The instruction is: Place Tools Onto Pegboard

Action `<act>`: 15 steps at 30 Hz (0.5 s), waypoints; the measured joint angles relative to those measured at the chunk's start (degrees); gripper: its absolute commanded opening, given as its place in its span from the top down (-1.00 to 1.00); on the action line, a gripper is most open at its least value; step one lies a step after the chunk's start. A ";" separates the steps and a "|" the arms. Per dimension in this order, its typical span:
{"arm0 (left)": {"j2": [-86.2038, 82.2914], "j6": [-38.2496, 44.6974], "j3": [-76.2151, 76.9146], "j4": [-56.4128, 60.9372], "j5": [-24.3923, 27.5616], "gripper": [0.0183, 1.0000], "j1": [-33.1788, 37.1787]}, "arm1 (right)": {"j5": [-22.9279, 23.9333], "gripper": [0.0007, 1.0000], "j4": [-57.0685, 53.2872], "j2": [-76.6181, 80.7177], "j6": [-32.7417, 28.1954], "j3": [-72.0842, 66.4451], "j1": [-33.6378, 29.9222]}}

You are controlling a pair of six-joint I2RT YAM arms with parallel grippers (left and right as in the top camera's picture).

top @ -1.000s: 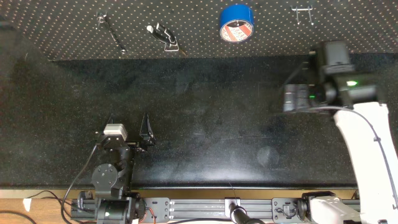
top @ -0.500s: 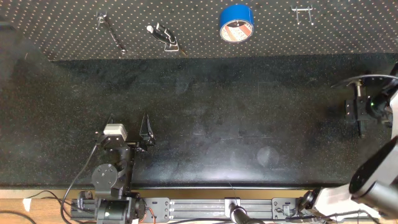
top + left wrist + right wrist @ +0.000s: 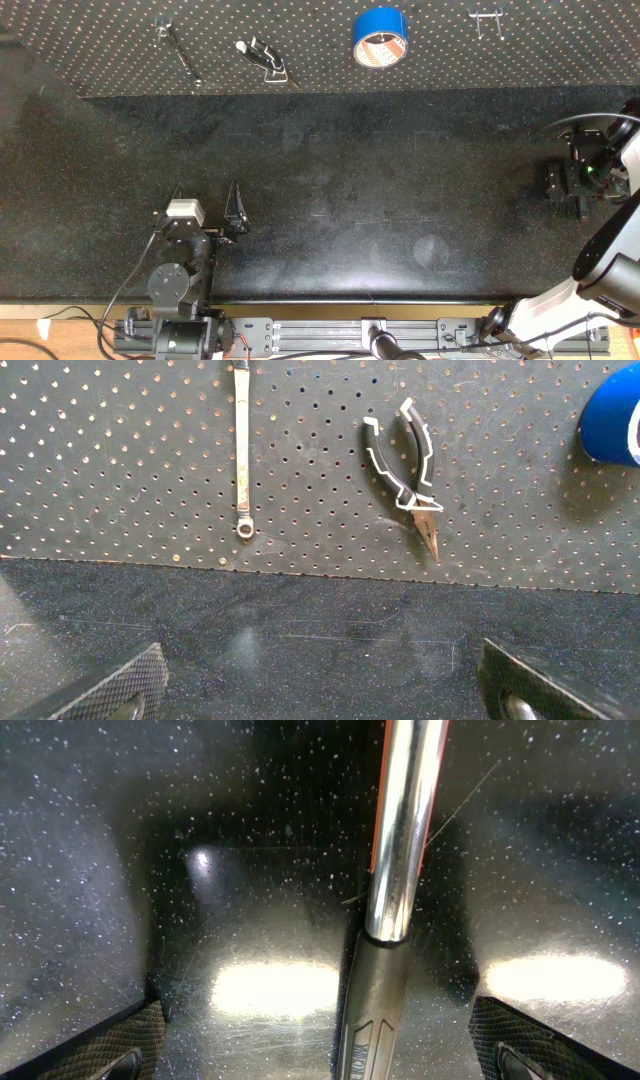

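Top view: right gripper [image 3: 570,182] at the right edge of the table [image 3: 350,200], fingers apart astride one tool [image 3: 400,840]; left gripper [image 3: 207,200] likewise apart; far pegboard [image 3: 320,40] holds three items.

One word here is legible: seemingly "WORKPRO", on the tool's handle. The blue tape roll [image 3: 380,38] hanging on the pegboard [image 3: 300,70], far ahead of the left gripper [image 3: 322,688], has a core label [image 3: 379,49] with red print too small to read.
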 measured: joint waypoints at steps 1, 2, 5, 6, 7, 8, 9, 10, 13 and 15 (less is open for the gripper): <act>0.00 -0.02 0.00 0.00 0.00 -0.99 0.00 | -0.04 -0.93 0.00 0.04 0.00 0.00 0.00; 0.00 0.00 0.00 0.00 0.00 -0.99 0.00 | -0.04 -0.71 0.00 0.09 0.00 0.00 -0.02; 0.00 0.00 0.00 0.00 0.00 -0.99 0.00 | -1.16 -0.21 0.07 0.22 -0.33 0.02 0.00; 0.00 0.00 0.00 0.00 0.00 -0.99 0.00 | -1.66 0.36 0.17 0.33 -0.35 0.02 0.00; 0.00 0.00 0.00 0.00 0.00 -0.99 0.00 | -1.95 0.85 0.26 0.52 -0.55 0.11 0.00; 0.00 0.00 0.00 0.00 0.00 -0.99 0.00 | -1.95 0.85 0.63 0.57 -0.13 0.24 -0.11; 0.00 0.00 0.00 -0.02 0.00 -0.99 0.00 | -1.97 0.85 0.87 0.61 0.22 0.42 -0.37; 0.00 0.00 0.00 0.00 0.00 -0.99 0.00 | -1.88 0.85 0.98 0.61 0.26 0.44 -0.39; 0.00 0.00 0.00 -0.02 0.00 -0.99 0.00 | -2.25 0.85 2.71 -0.24 1.36 0.02 -0.37; 0.00 0.00 0.00 0.00 0.00 -0.99 0.00 | -3.30 0.85 3.89 -2.54 3.80 -0.55 -0.37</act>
